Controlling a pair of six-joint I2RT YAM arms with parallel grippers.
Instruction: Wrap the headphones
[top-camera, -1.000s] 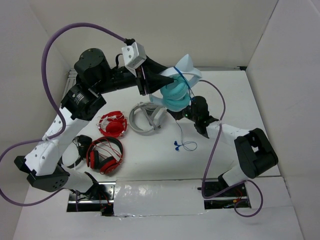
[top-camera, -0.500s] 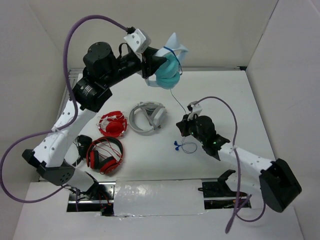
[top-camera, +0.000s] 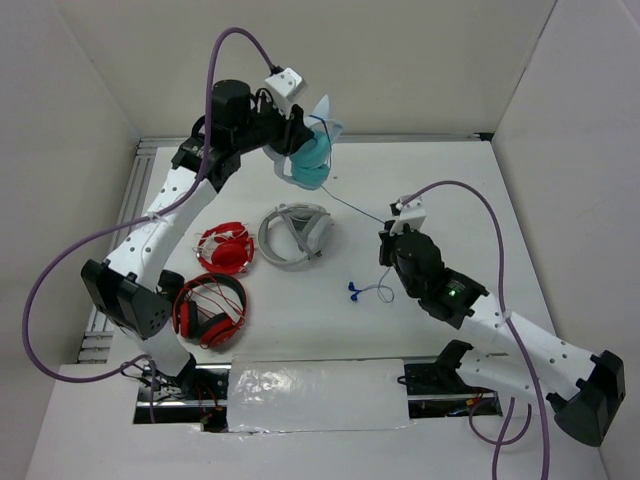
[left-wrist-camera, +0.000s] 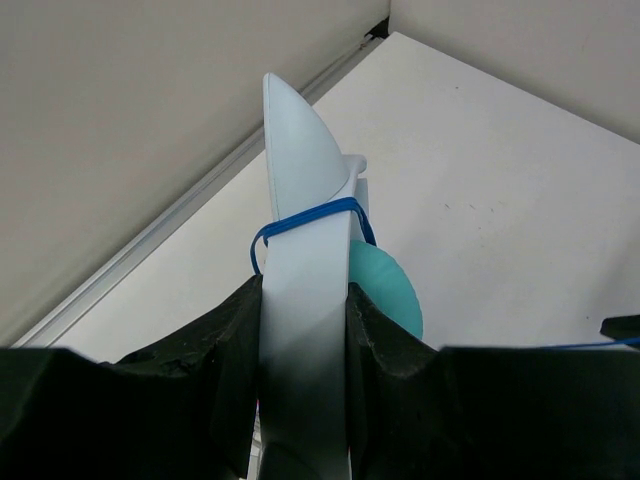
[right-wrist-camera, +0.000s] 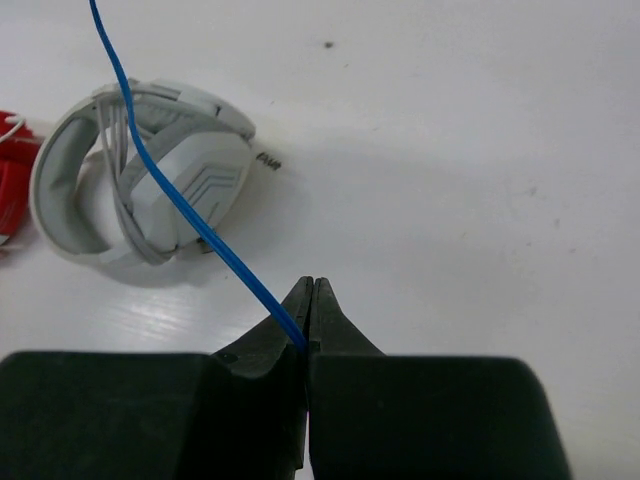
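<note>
My left gripper (top-camera: 300, 140) is shut on the pale headband (left-wrist-camera: 300, 300) of the teal headphones (top-camera: 310, 165) and holds them high at the back of the table. A turn of the thin blue cable (left-wrist-camera: 305, 215) lies round the headband, with a teal ear cup (left-wrist-camera: 390, 290) behind it. My right gripper (top-camera: 388, 240) is shut on the blue cable (right-wrist-camera: 200, 230), which runs taut from the headphones to it. The cable's loose end with the blue plug (top-camera: 355, 291) lies on the table left of the right gripper.
Grey-white headphones (top-camera: 295, 235) lie mid-table and also show in the right wrist view (right-wrist-camera: 140, 195). Two red headphones (top-camera: 225, 248) (top-camera: 208, 308) lie at the left. White walls enclose the table on the back and sides.
My left arm has swung left and back, carrying the teal headphones away. My right gripper has moved toward the right and up, drawing the cable taut between them.
</note>
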